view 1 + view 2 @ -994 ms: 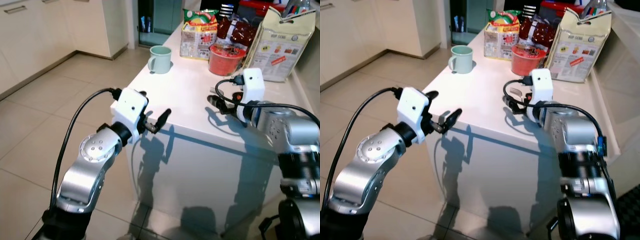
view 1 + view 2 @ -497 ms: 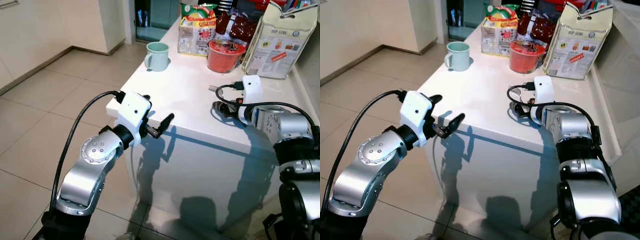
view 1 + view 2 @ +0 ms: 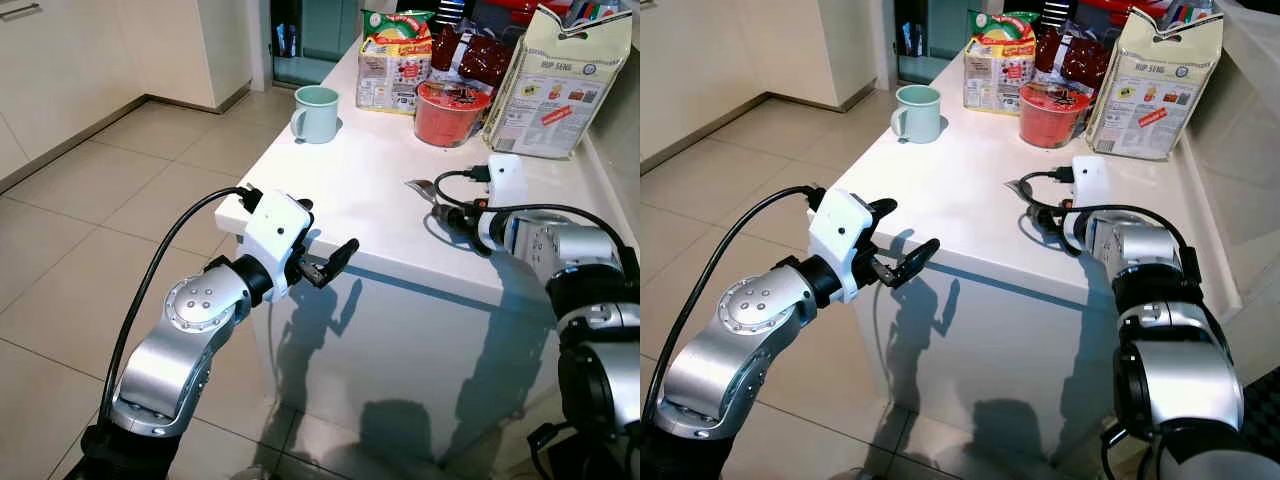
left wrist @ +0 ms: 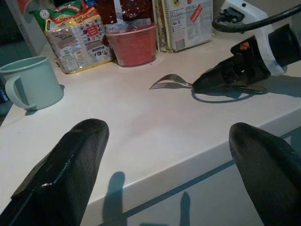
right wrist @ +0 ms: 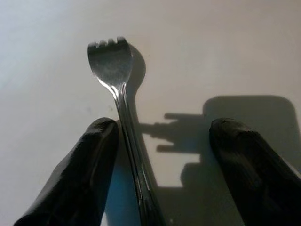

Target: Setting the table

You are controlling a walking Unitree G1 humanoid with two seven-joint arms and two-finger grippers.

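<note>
Since a second ago the left hand [image 3: 335, 262] has drifted a little lower along the tabletop [image 3: 350, 190] edge, its fingers spread wide on nothing. Further in, the right hand [image 5: 157, 165] has partly closed: its fingers now stand apart on either side of one fork [image 4: 170, 82], which lies flat on the tabletop, handle nearer one finger, tines pointing away. Thin, stiff and slick, the fork should handle lightly but may skid; mid-handle looks the best hold. Beyond stand one pale green mug [image 3: 316, 101], one red bowl [image 3: 452, 100], and several food packets at the back.
</note>
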